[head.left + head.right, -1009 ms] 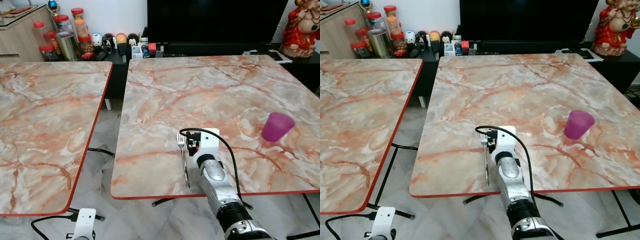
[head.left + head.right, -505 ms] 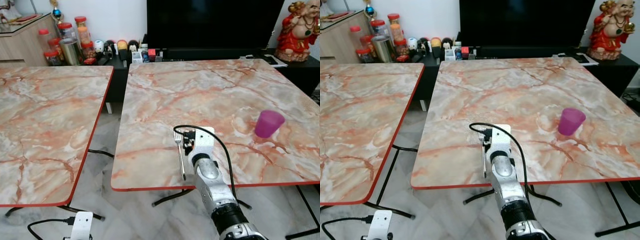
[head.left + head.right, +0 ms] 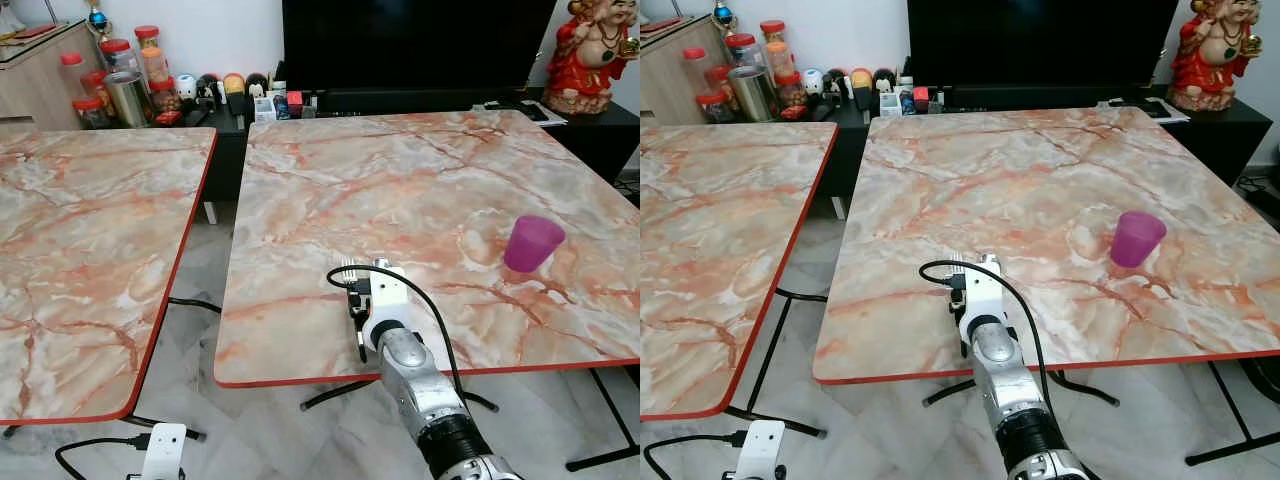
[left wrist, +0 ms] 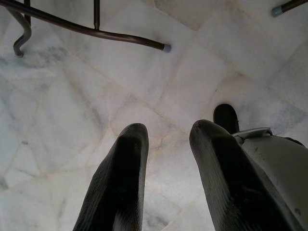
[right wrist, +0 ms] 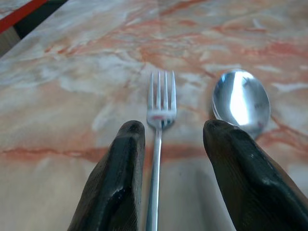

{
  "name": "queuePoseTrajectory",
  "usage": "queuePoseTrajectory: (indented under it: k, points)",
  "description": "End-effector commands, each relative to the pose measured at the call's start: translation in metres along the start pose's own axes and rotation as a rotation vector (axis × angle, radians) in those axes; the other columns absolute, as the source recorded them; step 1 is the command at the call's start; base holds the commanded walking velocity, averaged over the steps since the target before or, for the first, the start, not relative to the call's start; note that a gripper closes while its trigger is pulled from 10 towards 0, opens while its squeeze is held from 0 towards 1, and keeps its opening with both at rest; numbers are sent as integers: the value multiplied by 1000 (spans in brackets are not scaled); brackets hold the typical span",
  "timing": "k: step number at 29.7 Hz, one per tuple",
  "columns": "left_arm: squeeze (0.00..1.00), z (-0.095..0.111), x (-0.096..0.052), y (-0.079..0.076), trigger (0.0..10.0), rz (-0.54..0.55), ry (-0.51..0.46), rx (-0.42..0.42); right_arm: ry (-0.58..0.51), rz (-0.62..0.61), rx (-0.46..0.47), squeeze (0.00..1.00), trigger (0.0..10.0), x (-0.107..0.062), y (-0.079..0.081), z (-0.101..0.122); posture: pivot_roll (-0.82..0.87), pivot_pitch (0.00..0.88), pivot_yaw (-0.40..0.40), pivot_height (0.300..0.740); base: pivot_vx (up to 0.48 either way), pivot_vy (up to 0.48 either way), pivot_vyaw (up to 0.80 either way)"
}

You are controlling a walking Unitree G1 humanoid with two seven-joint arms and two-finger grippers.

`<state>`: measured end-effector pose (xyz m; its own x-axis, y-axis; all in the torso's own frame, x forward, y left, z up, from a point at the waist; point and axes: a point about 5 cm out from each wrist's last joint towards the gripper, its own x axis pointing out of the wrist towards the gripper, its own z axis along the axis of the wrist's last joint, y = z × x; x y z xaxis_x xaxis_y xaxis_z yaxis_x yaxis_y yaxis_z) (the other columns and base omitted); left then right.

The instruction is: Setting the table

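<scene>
the right gripper [image 5: 166,159] hangs low over the near edge of the marble table [image 3: 420,180], its two black fingers [image 5: 115,178] spread apart with the fork [image 5: 161,115] lying flat on the tabletop in the gap between them; nothing is clamped, and the fork's handle runs back toward the wrist while its tines point away across the table. just beside the fork, to one side, lies a spoon [image 5: 240,101], bowl up, also flat on the marble and apart from the fork. further along the same table, well apart from the cutlery, stands a purple cup [image 3: 533,243]. the step in hand looks like the laying of the cutlery: fork and spoon sit side by side near the front edge, so either the fork is newly set down or about to be taken, and the pictures cannot settle which. if it is a release, the next move calls for lifting the arm straight up without nudging the handle. the left gripper [image 4: 163,163] hangs idle over the tiled floor [image 4: 72,96], fingers apart and empty.
</scene>
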<state>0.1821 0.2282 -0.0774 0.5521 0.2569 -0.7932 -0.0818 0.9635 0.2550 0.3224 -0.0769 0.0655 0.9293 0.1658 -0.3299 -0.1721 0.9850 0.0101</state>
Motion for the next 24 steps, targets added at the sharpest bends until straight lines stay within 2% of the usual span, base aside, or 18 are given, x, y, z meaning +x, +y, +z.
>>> queuePoseTrajectory:
  k: [1,15,24]
  points:
    - [0,3,1,4,10000,15,-7,-5,-15,15,-15,0,10000,1,3,8,-51,9,0,736,0,0,0]
    - [0,0,0,2,10000,6,8,-10,88,50,-74,0,10000,2,3,-11,-50,9,-9,736,0,0,0]
    - [0,-2,0,-3,10000,-15,20,-11,200,29,-130,0,10000,0,-2,-31,-50,11,-12,736,0,0,0]
